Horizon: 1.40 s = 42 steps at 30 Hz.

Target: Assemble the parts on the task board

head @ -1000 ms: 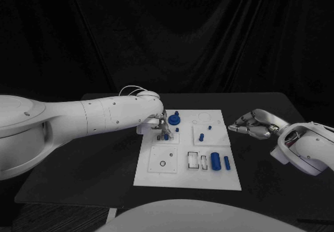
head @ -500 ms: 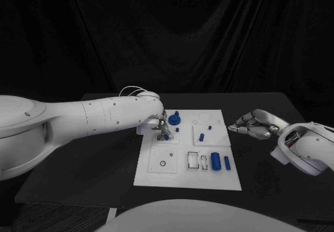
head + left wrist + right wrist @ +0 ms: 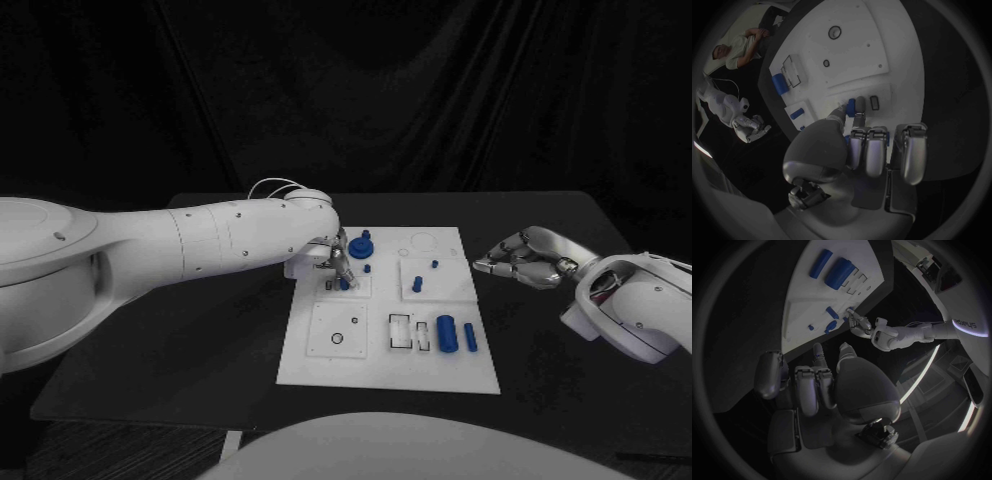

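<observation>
- Over the last second almost nothing has shifted: the left hand (image 3: 335, 262) stays low over the task board (image 3: 391, 370) at its 10 o'clock corner, fingertips (image 3: 858, 104) closed on a small blue peg (image 3: 851, 106) that stands at the board surface. My reading — the peg is being seated, not carried, so this insertion is in its final stage.
- The right hand (image 3: 522, 257) has not moved either; it hovers off the board's 3 o'clock edge, fingers curled in on nothing.
- Other blue parts are as they were: a round knob (image 3: 361, 242) at 11 o'clock, a short peg (image 3: 418, 284) near the centre, a fat cylinder (image 3: 447, 333) and a slim rod (image 3: 470, 338) at 5 o'clock — these last two loose, so much assembly remains.
- The board lies flat on the black table (image 3: 173, 350); dark curtains hang behind.
</observation>
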{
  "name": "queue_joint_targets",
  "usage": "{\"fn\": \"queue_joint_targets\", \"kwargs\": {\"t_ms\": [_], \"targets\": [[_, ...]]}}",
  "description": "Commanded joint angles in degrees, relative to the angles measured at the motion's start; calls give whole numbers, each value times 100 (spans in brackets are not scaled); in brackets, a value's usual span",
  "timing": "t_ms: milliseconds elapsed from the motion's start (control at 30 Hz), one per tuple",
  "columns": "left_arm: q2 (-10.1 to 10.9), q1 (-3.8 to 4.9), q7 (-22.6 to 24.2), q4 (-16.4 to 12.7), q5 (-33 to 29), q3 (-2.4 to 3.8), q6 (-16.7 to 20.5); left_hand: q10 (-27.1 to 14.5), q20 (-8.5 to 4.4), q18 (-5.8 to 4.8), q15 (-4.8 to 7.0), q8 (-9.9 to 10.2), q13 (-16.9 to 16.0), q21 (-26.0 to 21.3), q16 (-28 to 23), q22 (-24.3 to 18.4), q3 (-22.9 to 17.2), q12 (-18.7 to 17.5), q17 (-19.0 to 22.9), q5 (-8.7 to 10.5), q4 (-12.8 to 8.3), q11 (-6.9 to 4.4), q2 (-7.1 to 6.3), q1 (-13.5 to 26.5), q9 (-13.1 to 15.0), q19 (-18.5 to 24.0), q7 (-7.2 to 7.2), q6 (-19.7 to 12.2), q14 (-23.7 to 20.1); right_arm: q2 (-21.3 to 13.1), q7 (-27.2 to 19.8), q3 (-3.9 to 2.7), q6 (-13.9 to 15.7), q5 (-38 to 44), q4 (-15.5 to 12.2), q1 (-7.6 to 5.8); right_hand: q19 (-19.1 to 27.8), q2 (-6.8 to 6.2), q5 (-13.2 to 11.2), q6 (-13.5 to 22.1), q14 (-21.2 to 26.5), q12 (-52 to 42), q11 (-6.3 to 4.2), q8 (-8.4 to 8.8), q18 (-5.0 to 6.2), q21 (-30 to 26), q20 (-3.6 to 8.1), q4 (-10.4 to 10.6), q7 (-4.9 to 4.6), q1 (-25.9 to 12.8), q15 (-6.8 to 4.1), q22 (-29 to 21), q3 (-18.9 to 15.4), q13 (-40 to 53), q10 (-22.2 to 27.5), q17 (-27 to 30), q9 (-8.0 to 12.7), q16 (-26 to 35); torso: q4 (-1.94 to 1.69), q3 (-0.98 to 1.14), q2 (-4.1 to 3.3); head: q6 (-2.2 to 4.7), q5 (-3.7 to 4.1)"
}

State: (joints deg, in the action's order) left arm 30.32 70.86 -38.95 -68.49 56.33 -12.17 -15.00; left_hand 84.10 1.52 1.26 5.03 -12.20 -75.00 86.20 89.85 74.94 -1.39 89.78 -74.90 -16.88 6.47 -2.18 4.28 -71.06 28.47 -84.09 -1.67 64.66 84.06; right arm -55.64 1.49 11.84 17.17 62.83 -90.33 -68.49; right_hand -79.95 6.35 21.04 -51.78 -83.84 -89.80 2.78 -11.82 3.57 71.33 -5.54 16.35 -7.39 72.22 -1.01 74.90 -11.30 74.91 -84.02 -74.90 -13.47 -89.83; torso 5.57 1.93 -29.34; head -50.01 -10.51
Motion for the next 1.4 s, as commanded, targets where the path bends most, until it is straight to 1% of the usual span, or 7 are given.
{"fn": "queue_joint_targets", "kwargs": {"t_ms": [33, 300, 500, 733, 1000, 1167, 1400], "targets": [[-14, -16, 160, 13, -7, -2, 28, 590, -27, 23, 22, -20, -1500, -35, 15, 1020, -83, 22, -1510, -114, -18, -20, -29, -67, 33, -235, -4, -55, 594, -10, 112, -4, -40, 5, -9, 15, 29, 3, -2, 33, -616, -20, 21, -19, 92, -18, -3, 9, 7, 49, 30, 907, -32, 1509, -598, -1510, 9, -17, 4, -1, 2, 1, 2], [28, -19, 222, -48, -7, -2, 219, 590, -27, 23, 24, -28, -1500, -35, 15, 1025, -159, 22, -1510, -214, -50, -22, -61, -79, 70, -237, -3, -73, 594, -12, 134, -4, -64, 5, -4, 17, 36, 7, 4, 27, -616, -20, 19, -23, 96, -35, -3, 2, 9, 62, 30, 902, -32, 1509, -598, -1510, 7, -17, 1, 1, 0, 1, -2], [226, -20, 253, -312, -7, -2, 623, 590, -28, 23, 23, -34, -1500, -38, 15, 1026, -198, 22, -1510, -111, -32, -19, -87, -31, 100, -237, -8, -83, 594, -19, 143, -4, -74, 5, 12, 40, 37, 8, 8, 24, -616, -20, 18, -25, 97, -38, -3, -3, 10, 72, 29, 901, -32, 1509, -598, -1510, 7, -17, 1, 0, -2, 1, -18], [705, -20, 528, -936, 36, -3, 1664, 590, -31, 20, 29, -34, -1500, -31, 15, 1040, -294, 22, -1510, -106, -98, -26, -145, -122, 133, -247, 0, -113, 594, -53, 143, -4, -63, 5, 23, 93, 43, 9, 11, 23, -616, -20, 18, -26, 99, -50, -3, -5, 11, 78, 29, 898, -32, 1509, -598, -1510, 7, -17, 2, 0, -1, 1, -16], [1131, -28, 894, -1510, 698, -5, 2736, 590, -32, 16, 30, -38, -1500, -18, 15, 1056, -313, 22, -1510, -101, -102, -26, -169, -141, 144, -259, 0, -114, 594, -72, 138, -4, -41, 6, 28, 120, 45, 8, 17, 23, -616, -20, 17, -27, 100, -55, -2, -10, 11, 89, 28, 896, -34, 1509, -598, -1510, 7, -17, 0, 0, 6, 1, -18], [1256, -153, 1062, -1665, 1028, -6, 3164, 590, -33, 14, 31, -47, -1500, -13, 15, 1062, -332, 22, -1510, -104, -95, -28, -174, -154, 154, -263, 2, -105, 594, -75, 140, -4, -40, 6, 33, 133, 45, 8, 17, 23, -616, -20, 17, -27, 100, -55, -2, -10, 11, 89, 28, 896, -34, 1509, -598, -1510, 7, -17, 0, -2, 9, 1, -11], [1194, -373, 1126, -1572, 1202, -6, 3293, 590, -34, 16, 31, -56, -1500, -21, 15, 1058, -358, 22, -1510, -60, 17, -26, -195, -102, 179, -260, -3, -100, 594, -87, 138, -4, -34, 6, 24, 143, 44, 6, 19, 24, -616, -20, 17, -27, 100, -56, -2, -11, 11, 94, 27, 896, -37, 1509, -598, -1510, 7, -17, -1, -1, 3, 1, -2]]}}
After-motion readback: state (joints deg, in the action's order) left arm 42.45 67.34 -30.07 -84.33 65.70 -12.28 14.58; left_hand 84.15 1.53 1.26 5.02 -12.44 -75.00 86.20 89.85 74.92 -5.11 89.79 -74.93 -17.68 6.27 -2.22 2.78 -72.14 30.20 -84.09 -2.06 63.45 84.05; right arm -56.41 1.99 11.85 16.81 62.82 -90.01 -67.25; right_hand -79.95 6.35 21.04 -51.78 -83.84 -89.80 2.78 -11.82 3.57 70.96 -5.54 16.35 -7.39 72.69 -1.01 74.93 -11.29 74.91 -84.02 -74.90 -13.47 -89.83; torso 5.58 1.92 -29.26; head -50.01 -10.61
